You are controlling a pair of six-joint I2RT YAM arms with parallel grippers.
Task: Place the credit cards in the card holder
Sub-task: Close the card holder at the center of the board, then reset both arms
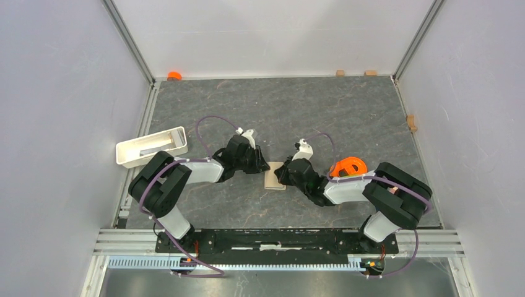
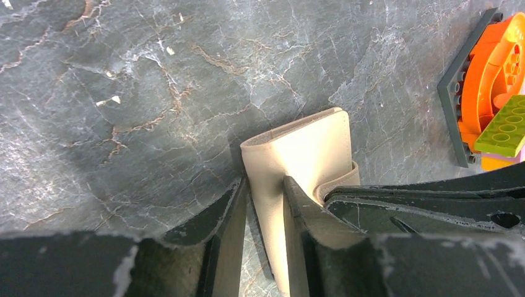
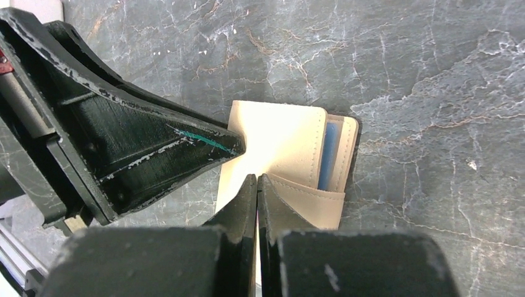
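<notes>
The beige card holder point(image 1: 275, 179) lies closed on the dark table between both grippers. In the left wrist view my left gripper point(image 2: 263, 185) is opening around its near edge point(image 2: 309, 148), one finger on each side. My right gripper point(image 3: 257, 179) is shut, its tips pinching at the end of the snap tab point(image 3: 309, 198) on the card holder point(image 3: 278, 133). A blue strip point(image 3: 331, 154) shows between the covers; I cannot tell whether it is a card or a pocket. No loose credit cards are in view.
A white tray point(image 1: 151, 147) stands at the left. An orange toy brick pile point(image 1: 348, 167) sits just right of the right gripper and shows in the left wrist view point(image 2: 492, 86). Small wooden blocks point(image 1: 370, 72) line the back and right walls.
</notes>
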